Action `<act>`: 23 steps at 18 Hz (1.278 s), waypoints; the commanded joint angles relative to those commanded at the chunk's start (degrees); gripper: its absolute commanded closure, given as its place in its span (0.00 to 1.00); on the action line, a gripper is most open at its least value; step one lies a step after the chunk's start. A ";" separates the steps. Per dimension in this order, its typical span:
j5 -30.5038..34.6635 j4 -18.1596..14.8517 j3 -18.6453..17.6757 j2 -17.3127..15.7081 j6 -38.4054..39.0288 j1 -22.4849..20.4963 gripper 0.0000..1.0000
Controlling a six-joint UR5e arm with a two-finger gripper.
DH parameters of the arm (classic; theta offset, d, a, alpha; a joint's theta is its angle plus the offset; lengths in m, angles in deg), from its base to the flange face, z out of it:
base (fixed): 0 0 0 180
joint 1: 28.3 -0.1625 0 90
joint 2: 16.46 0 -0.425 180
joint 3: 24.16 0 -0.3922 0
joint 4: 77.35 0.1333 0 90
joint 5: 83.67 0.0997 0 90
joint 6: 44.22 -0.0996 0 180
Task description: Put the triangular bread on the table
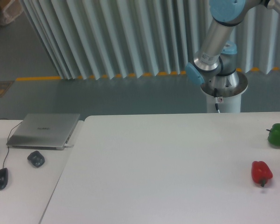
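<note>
One fixed camera looked down from the table's (168, 163) near side, facing the arm's base (222, 91) and the pleated curtain (130, 37) behind; the side desk (23, 196) showed at left.

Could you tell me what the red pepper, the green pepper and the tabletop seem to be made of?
Red pepper: likely plastic, glossy with a highlight. Green pepper: the same sheen, probably plastic too. Table: smooth matte white, perhaps laminate; hard to say.
</note>
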 joint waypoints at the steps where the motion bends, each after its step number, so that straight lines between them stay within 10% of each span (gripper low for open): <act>1: 0.09 -0.35 -0.26 -0.79 -0.44 0.00 0.00; 16: 8.53 0.61 -3.87 1.57 0.35 0.88 0.00; 18: 8.53 0.70 -3.69 1.84 0.35 0.88 0.16; 22: 8.53 0.52 -2.90 1.66 -0.79 1.05 0.99; 23: 8.53 0.52 -2.81 1.58 -0.79 1.05 1.00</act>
